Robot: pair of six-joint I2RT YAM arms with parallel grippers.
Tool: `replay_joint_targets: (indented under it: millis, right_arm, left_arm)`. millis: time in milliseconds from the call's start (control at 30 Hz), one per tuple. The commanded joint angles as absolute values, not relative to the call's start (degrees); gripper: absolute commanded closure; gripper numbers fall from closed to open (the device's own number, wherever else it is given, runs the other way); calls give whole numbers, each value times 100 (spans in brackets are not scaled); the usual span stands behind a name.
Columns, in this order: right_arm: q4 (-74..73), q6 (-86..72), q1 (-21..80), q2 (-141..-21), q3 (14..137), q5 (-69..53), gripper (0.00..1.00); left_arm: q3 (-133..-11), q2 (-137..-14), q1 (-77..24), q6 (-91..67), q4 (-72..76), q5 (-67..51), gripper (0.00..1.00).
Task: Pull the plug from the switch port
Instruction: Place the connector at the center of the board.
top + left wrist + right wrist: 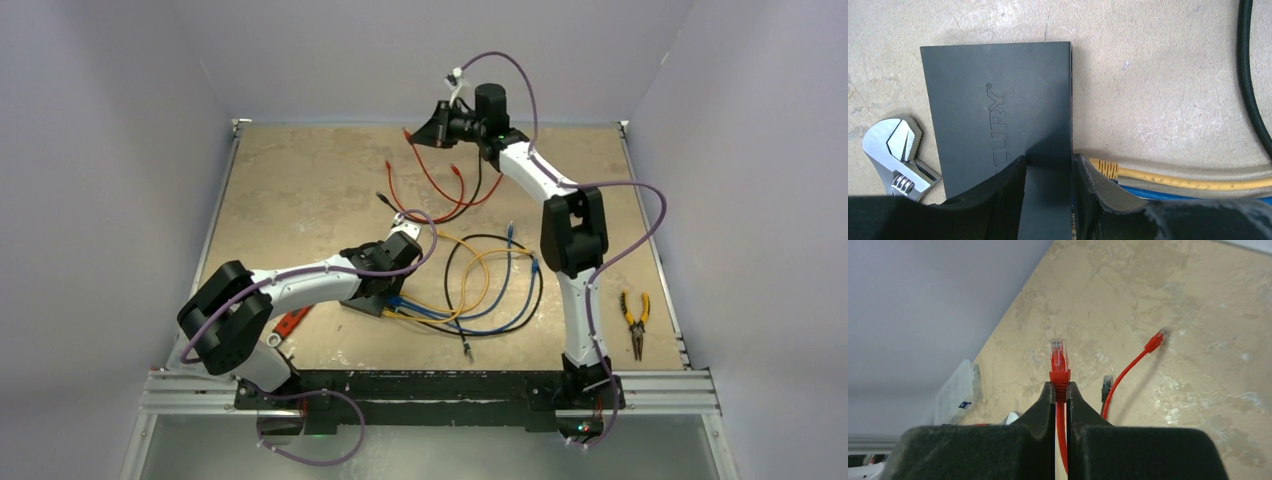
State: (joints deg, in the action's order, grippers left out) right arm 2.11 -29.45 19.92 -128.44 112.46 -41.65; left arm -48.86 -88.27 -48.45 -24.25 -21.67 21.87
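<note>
Holding a freed red plug (1058,357) high while pinning the switch (998,100).

Counting large to small: one table (300,180); two arms, left arm (300,278) and right arm (572,235); one switch, flat at near centre under the left gripper (1049,160), jaws part-way apart, one finger on its top face, the other just outside its socket edge, seemingly pressing, not pinching. Gripping the plug's boot in the fully closed right gripper (1061,389), raised at the far edge, well apart from the switch. Judging the pull done; next, probably lowering and letting go gently. Noting two yellow cables (1173,177) and two blue cables (1158,192) at the sockets, one wrench (895,150), two other red plugs (1155,342) lying loose.
</note>
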Motion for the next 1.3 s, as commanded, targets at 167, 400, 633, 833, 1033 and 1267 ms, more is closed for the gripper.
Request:
replay_joint_targets:
  millis: [167, 400, 633, 833, 1033, 1267]
  right_arm:
    - [644, -3414, 2263, -13324, 11747, -4510, 100]
    - [974, -3749, 2472, -13539, 11832, -4665, 100]
    - [614, -3498, 2514, -13552, 11864, -4527, 100]
    - [-54, -2901, 2496, -13470, 12010, -3909, 87]
    - [-390, -2576, 2464, -13232, 11879, -3412, 74]
    - [-421, -2396, 2457, -12938, 11534, -3225, 54]
  left_arm:
    - [-4633, -9087, -4803, -2565, -2425, 1877, 64]
    - [-4608, -9064, -4799, -2584, -2408, 1854, 64]
    - [-4577, -9018, -4805, -2584, -2380, 1841, 64]
    - [-4545, -8929, -4806, -2611, -2295, 1721, 64]
    - [-4529, -8830, -4802, -2615, -2233, 1635, 64]
    - [-4526, -8679, -4800, -2584, -2171, 1474, 61]
